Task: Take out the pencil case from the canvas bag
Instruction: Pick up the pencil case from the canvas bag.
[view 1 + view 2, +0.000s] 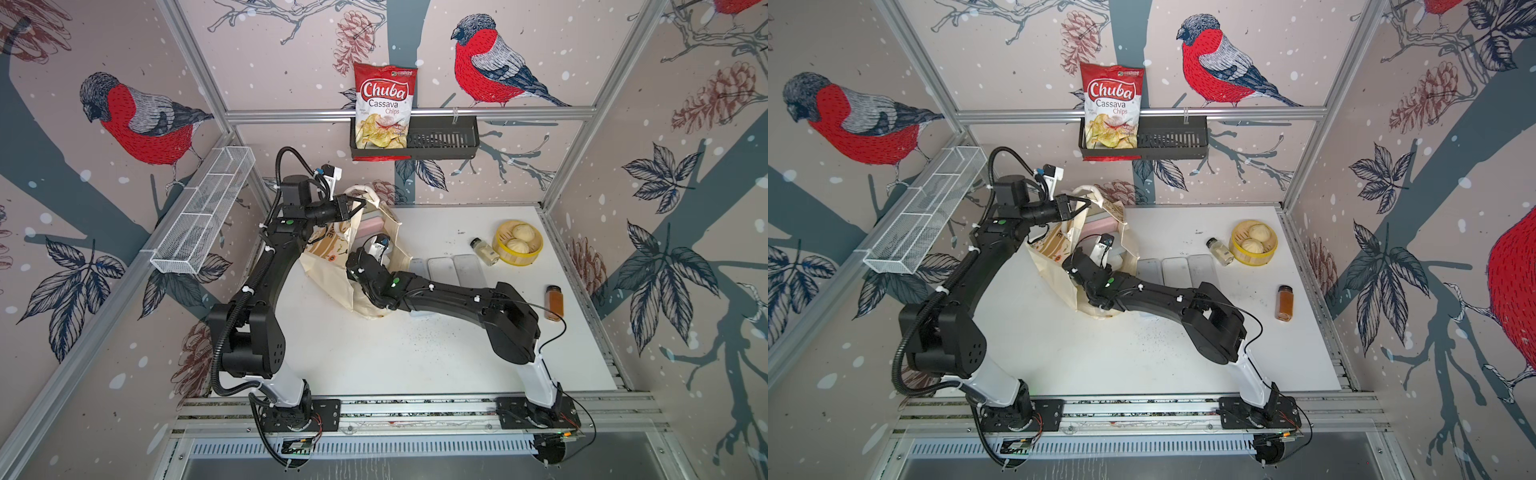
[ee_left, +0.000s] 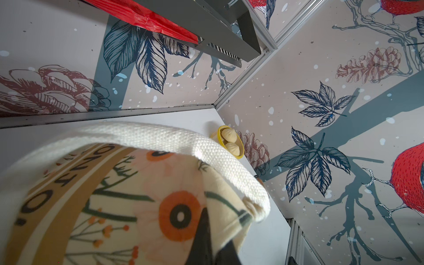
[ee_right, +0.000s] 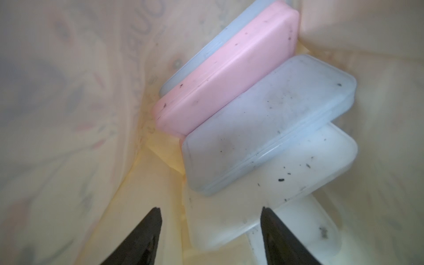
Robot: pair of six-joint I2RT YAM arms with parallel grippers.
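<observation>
In both top views your left jaws pinch the top edge of the canvas bag [image 1: 328, 249] on the worktop [image 1: 374, 357]; the left wrist view shows them clenched on its printed cloth; the right wrist view shows your right jaws released inside the bag, above a pink pencil case [image 3: 229, 75] and frosted cases [image 3: 263, 128].

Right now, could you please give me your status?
Left gripper shut on canvas bag rim. Right gripper open inside, over frosted pencil cases, none held. Nothing blocking.
</observation>
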